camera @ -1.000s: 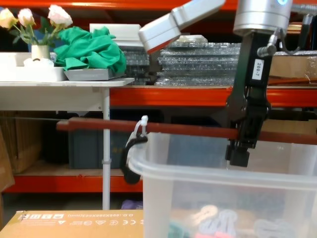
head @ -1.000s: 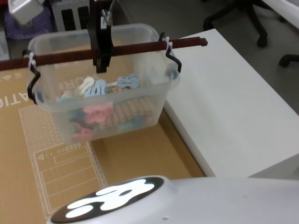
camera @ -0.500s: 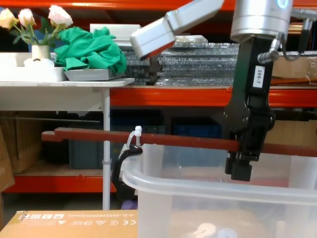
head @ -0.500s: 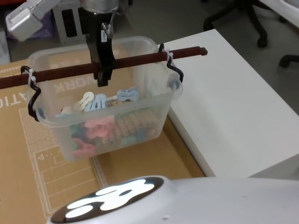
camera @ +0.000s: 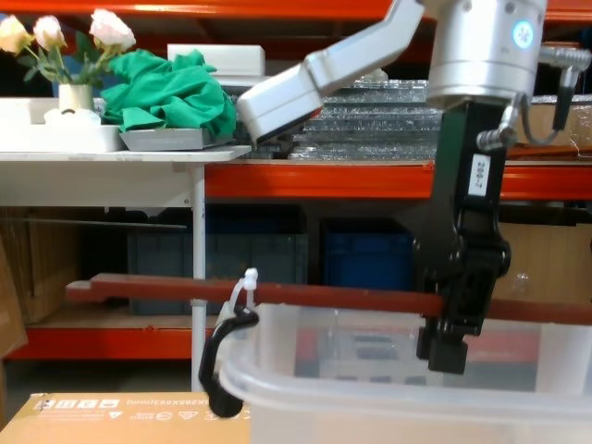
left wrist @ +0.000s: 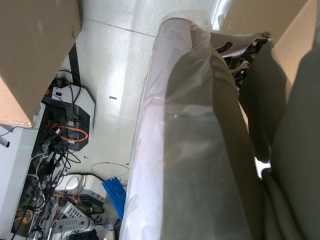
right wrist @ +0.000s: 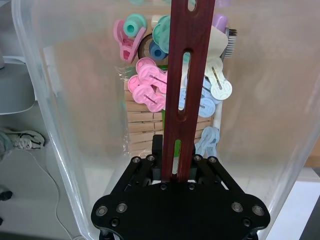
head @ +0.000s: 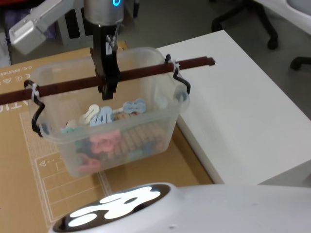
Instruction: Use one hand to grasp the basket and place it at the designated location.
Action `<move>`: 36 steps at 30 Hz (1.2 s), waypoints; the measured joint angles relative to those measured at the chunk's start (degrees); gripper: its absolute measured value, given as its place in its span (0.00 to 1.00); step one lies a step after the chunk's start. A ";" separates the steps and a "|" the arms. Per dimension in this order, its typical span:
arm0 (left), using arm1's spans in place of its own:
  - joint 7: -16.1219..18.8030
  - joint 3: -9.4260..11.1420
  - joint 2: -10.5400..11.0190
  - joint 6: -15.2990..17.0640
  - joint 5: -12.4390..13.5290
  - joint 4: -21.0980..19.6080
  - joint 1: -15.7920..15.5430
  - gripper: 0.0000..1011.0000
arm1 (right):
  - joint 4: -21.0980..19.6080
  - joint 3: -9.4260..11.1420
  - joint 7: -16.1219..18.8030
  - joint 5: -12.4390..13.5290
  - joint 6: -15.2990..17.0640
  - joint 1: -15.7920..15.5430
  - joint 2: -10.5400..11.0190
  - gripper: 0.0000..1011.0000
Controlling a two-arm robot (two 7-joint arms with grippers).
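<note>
The basket (head: 121, 141) is a clear plastic tub holding several pastel clips and wooden pegs. It hangs just above a cardboard box, a little tilted. Its reddish-brown bar handle (head: 141, 73) runs across the top, tied on with white zip ties and black hooks. My right gripper (head: 108, 92) reaches down from above and is shut on the middle of the handle. The right wrist view shows the black gripper (right wrist: 174, 155) clamped on the slotted handle (right wrist: 187, 75) over the clips. From the chest, the gripper (camera: 449, 347) grips the handle (camera: 305, 294) above the basket's rim (camera: 370, 388).
A flat cardboard box (head: 53, 194) lies under the basket. A white table (head: 243, 107) adjoins it on the right. Office chair bases (head: 252, 19) stand beyond. Orange shelving (camera: 314, 180) with blue crates (camera: 361, 259) and a white side table (camera: 120, 157) fill the background.
The right gripper has lowered the basket toward the cardboard box, keeping its hold on the handle. The basket sits lower in both views.
</note>
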 joint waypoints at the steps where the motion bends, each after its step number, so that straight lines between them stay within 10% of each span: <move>1: 0.00 0.00 0.00 0.00 0.00 0.00 0.00 0.00 | -0.15 -0.12 -0.08 0.01 -0.13 -0.03 -0.09 0.23; 36: 0.00 0.00 0.00 0.00 0.00 0.00 0.00 0.00 | 7.95 -6.65 -2.88 -0.65 -3.36 -1.58 -7.09 0.23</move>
